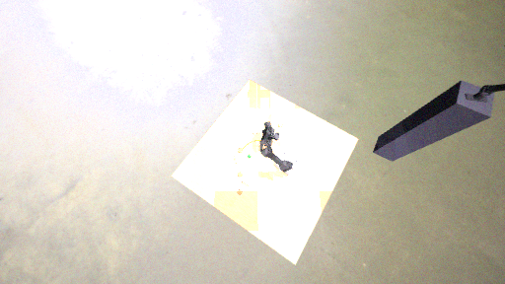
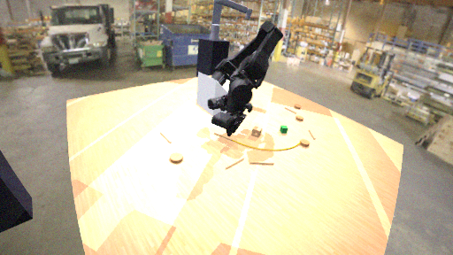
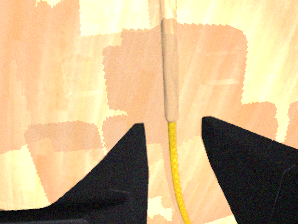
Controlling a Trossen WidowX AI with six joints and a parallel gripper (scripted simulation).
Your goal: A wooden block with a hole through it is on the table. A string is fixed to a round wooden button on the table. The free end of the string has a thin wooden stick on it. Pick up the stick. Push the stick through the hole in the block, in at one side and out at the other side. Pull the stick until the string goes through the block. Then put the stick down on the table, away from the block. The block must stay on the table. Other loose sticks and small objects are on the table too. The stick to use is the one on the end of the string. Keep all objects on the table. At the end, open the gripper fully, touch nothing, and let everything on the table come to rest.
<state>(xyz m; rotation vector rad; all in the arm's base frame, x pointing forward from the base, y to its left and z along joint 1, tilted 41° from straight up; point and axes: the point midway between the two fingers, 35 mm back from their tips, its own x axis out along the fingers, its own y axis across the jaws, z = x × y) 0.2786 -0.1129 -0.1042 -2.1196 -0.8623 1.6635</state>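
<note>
1. Warehouse floor and a white truck (image 2: 72, 37) stand behind; glare washes out parts of the counter (image 1: 296, 232) (image 2: 292, 212) (image 3: 50, 75).
2. Pincer (image 1: 262, 139) (image 2: 230, 132) (image 3: 173, 128): partly open, gripping nothing. Wrist view shows a gap on both sides of the string line.
3. Tethered stick (image 2: 221, 135) (image 3: 171, 75): on the counter under the pincer, its string end between the fingertips in the wrist view. Fingertip height above it cannot be told.
4. Handling, my judgement: light, stiff, smooth, liable to roll or swivel if only one finger touches. Thin wood, so a moderate squeeze. Best hold looks to be across the shaft near the string end, leaving the far end free to enter the hole.
5. Yellow string (image 1: 250, 143) (image 2: 265, 149) (image 3: 174, 155): probably soft, no use for pushing. Gripping string alone would let the stick droop. Likely next: shift slightly onto wood, lower if needed, close.
6. Block (image 2: 257, 131): near the pincer, unthreaded. Probably light enough to slide when pushed.
7. Green cube (image 2: 284, 129) (image 1: 249, 156) beyond it, then the anchoring button (image 2: 304, 142) (image 1: 240, 150).
8. Loose stick (image 2: 262, 164): no string; leave alone.
</note>
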